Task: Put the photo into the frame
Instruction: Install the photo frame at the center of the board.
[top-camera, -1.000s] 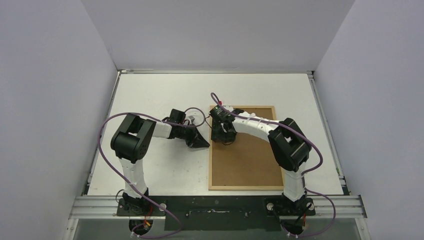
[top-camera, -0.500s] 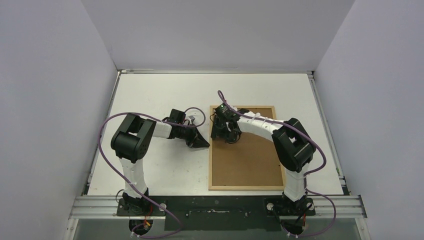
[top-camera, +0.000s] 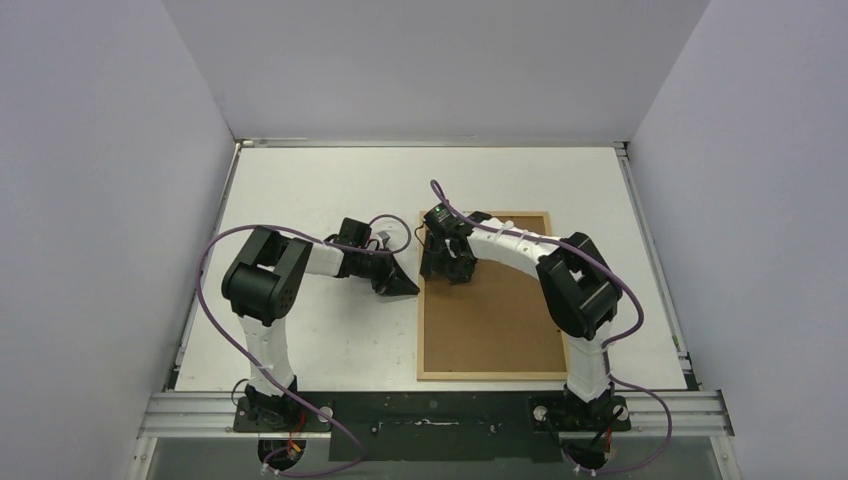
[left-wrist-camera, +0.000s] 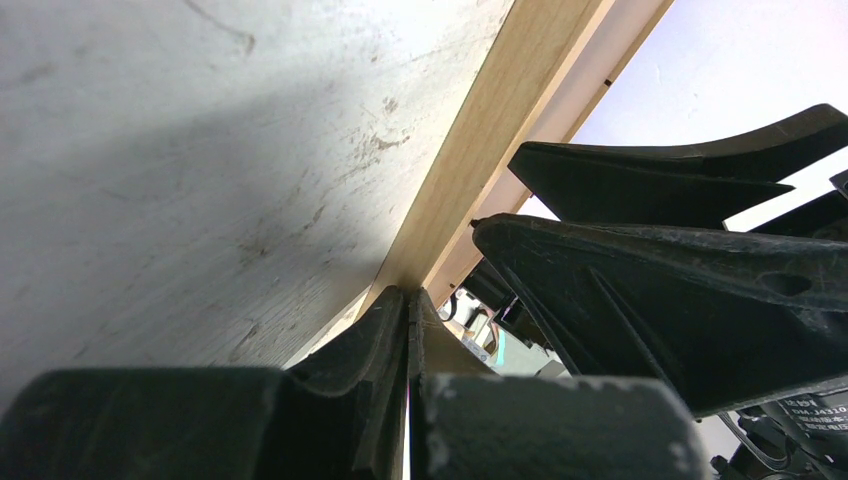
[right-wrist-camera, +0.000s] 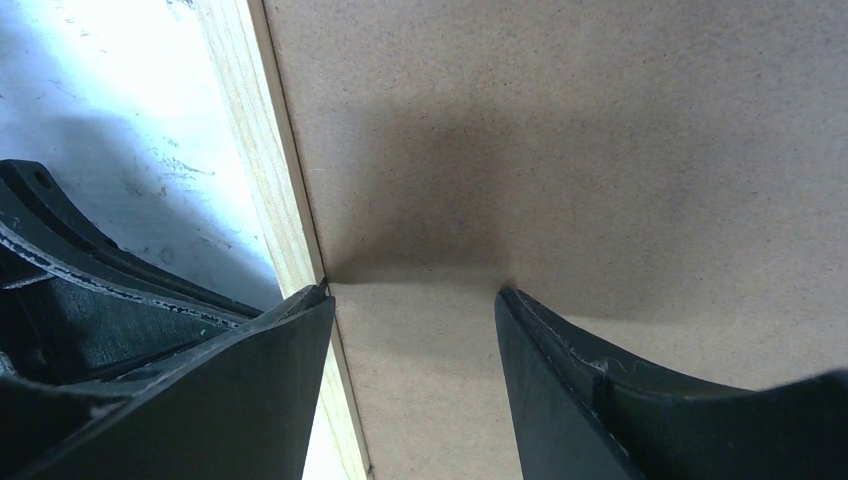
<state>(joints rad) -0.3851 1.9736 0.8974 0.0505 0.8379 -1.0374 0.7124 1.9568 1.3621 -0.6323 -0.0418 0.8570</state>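
Note:
The frame (top-camera: 420, 335) of light wood strips lies flat on the table right of centre, filled by a brown hardboard backing panel (top-camera: 495, 320). The photo is out of view. My right gripper (top-camera: 447, 275) points down at the panel near the frame's left strip (right-wrist-camera: 265, 170), open, its fingertips (right-wrist-camera: 325, 295) touching the hardboard (right-wrist-camera: 600, 150) with nothing between them. My left gripper (top-camera: 408, 287) lies low on the table, shut and empty. Its tip (left-wrist-camera: 410, 292) rests against the outside of the frame's left strip (left-wrist-camera: 480, 150).
The white tabletop (top-camera: 320, 190) is walled in by grey panels at the back and sides. A metal rail (top-camera: 430, 410) runs along the near edge with both arm bases on it. The two grippers stand close together at the frame's left strip.
The right arm's wrist and elbow have shifted slightly over the upper left part of the panel. The left arm and the frame have not moved.

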